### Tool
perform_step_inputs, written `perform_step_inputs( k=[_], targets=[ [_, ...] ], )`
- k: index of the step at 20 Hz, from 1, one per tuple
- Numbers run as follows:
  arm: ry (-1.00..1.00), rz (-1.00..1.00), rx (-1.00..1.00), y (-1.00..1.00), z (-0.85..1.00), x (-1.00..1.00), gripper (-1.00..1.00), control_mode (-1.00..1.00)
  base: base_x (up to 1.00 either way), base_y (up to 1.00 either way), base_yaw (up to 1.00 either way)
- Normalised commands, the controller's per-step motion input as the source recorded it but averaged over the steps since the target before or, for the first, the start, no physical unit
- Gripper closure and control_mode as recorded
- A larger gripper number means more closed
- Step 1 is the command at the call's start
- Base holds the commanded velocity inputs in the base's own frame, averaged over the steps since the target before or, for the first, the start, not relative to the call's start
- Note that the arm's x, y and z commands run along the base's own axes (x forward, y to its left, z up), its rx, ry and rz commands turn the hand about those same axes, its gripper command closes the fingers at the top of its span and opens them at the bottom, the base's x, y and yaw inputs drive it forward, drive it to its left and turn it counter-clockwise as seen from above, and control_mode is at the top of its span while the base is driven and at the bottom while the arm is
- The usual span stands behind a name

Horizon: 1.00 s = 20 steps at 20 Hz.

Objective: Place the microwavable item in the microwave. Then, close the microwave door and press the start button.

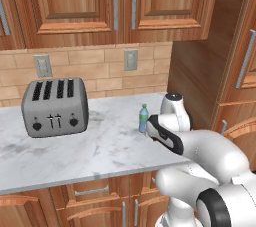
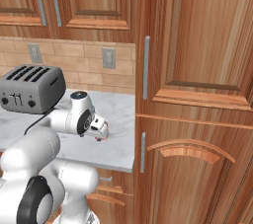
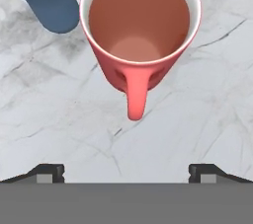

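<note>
Two rear views, shared counter [image 1: 100, 151]

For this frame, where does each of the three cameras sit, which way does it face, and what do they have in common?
Left base view: behind the arm on its left, facing the marble counter, silver four-slot toaster and slim blue bottle with green cap; white arm at lower right.
Right base view: behind on the right, facing tall wooden cabinets; arm at lower left.
Hand view: looks down on the red cup with pale rim; open gripper fingertips at bottom.
Shared: counter; toaster in both base views; bottle in left and hand views.
</note>
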Motion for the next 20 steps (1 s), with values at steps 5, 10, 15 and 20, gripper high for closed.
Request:
perform_step_inputs(
  k=[5,10,15,20],
  targets=[
    [-0.02,0.00,0.00,-0.11,-0.08,0.06,-1.00,-1.00,0.00,0.00,0.00],
    [0.00,0.00,0.00,-0.16,-0.04,0.19,-1.00,-1.00,0.00,0.00,0.00],
    [0.00,0.00,0.00,-0.02,-0.08,0.21,-1.00,-1.00,0.00,0.00,0.00],
    [0.00,0.00,0.00,0.00,-0.09,0.21,-1.00,-1.00,0.00,0.00,0.00]
  ],
)
